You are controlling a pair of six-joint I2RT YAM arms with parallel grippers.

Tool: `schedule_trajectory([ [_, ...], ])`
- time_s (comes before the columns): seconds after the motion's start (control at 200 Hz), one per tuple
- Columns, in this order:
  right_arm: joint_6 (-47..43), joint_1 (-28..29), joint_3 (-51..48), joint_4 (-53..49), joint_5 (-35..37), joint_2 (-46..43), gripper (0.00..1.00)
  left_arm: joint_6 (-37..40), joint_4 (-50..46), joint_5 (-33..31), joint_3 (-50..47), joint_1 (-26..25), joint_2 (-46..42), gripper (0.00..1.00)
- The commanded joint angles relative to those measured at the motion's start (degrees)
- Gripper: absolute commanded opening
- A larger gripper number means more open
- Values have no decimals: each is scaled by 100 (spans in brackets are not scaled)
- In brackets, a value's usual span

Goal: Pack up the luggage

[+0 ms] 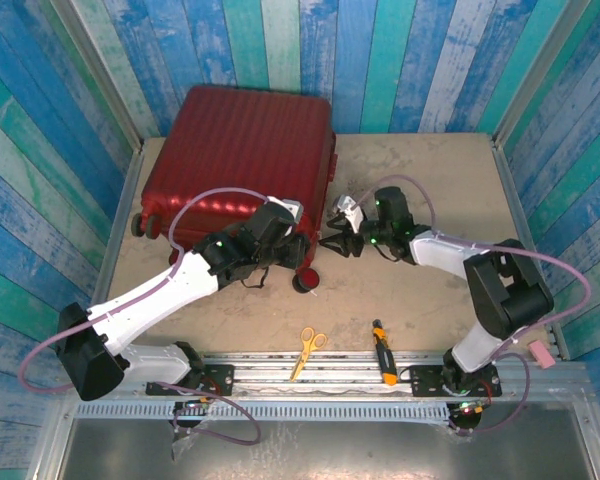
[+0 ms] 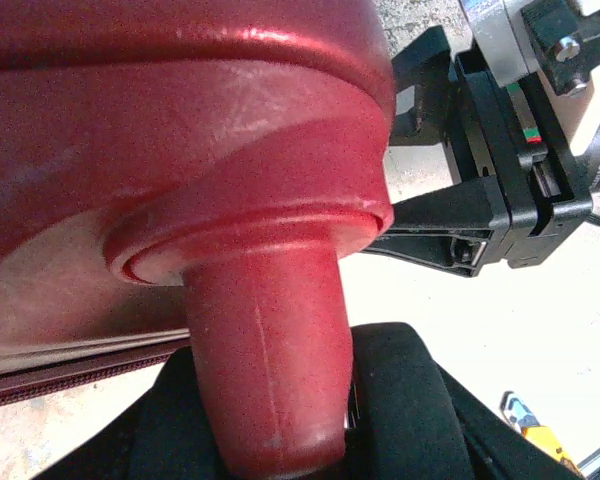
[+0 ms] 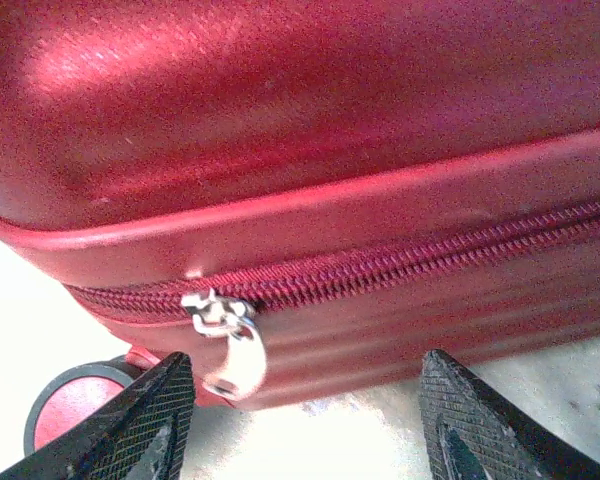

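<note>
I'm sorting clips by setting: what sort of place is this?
Probably a staged robot test cell, not a home: a table boxed in by blue-and-teal plank walls, the left arm and right arm bolted to a metal rail, with luggage, scissors and a utility knife laid out.

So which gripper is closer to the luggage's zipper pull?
Right. The right gripper faces the zipper pull, which sits just ahead of its open fingers; the left gripper is at the near corner wheel of the luggage.

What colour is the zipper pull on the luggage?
Silver, bare metal: the zipper pull hangs off the dark-red luggage. The right wrist view shows it best.
</note>
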Motion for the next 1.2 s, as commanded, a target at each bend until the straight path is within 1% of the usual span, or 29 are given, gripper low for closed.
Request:
schedule_trajectory([
  [0.0,-231,-3,252,-181,-775,160,58,1321,1253,937,271,-177,-315,0],
  [0.115,-344,-3,406,-387,-1087,258,53,1333,1253,909,279,-175,-287,0],
  [0.26,-393,6,462,-524,-1149,335,46,1330,1245,883,271,-175,-273,0],
  [0.315,-364,6,481,-546,-1183,371,41,1331,1253,883,271,-182,-273,0],
  [0.421,-275,6,535,-584,-1193,458,26,1328,1251,865,271,-174,-282,0],
  [0.506,-244,6,545,-644,-1140,504,17,1321,1236,865,273,-181,-289,0],
  [0.761,-154,6,504,-664,-961,500,2,1319,1236,857,271,-179,-290,0],
  [0.861,41,4,482,-556,-723,487,0,1316,1236,857,253,-181,-291,0],
  [0.961,497,-58,543,-488,-365,491,0,1333,1227,900,222,-175,-308,0],
  [1.077,1078,-119,588,-315,191,427,0,1414,1184,993,158,-180,-334,0],
  [1.152,1311,-125,757,-452,679,433,1,1499,1075,1119,139,-182,-320,0],
  [1.197,1414,-163,872,-546,853,480,1,1556,993,1217,130,-183,-304,0],
])
